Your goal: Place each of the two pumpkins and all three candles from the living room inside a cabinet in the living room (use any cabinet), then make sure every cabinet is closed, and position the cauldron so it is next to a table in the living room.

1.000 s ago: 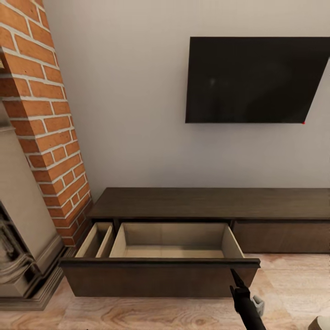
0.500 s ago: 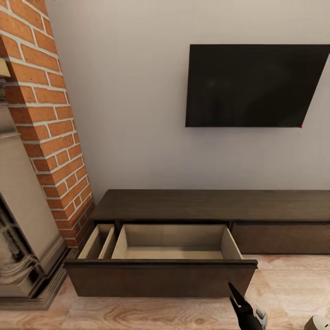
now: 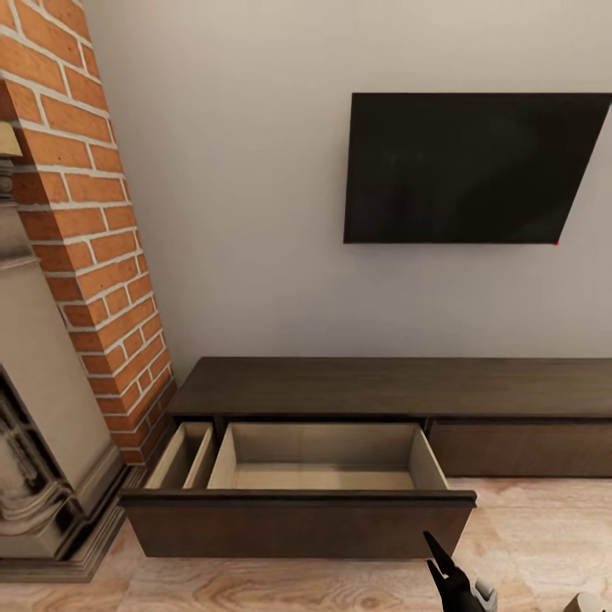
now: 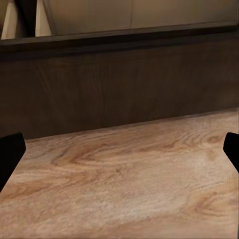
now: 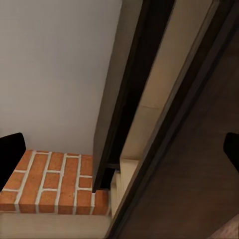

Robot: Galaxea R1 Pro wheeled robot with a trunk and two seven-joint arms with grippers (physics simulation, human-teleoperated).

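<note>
— Where's the cabinet [image 3: 382, 387] relative to the right gripper [image 3: 444, 563]?
— Against the wall; its drawer [image 3: 297, 510] stands pulled out, the gripper low beside the front's right corner, jaws spread, holding nothing.
— Room to move?
— Bare wood floor [image 3: 527, 544] in front.
— Left gripper [image 4: 119, 154]?
— Its wrist view faces the drawer front over the floor, fingers wide, empty.

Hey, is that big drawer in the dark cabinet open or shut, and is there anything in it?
Open: the drawer is pulled out from the cabinet, pale interior exposed. What shows of its floor looks bare.
</note>
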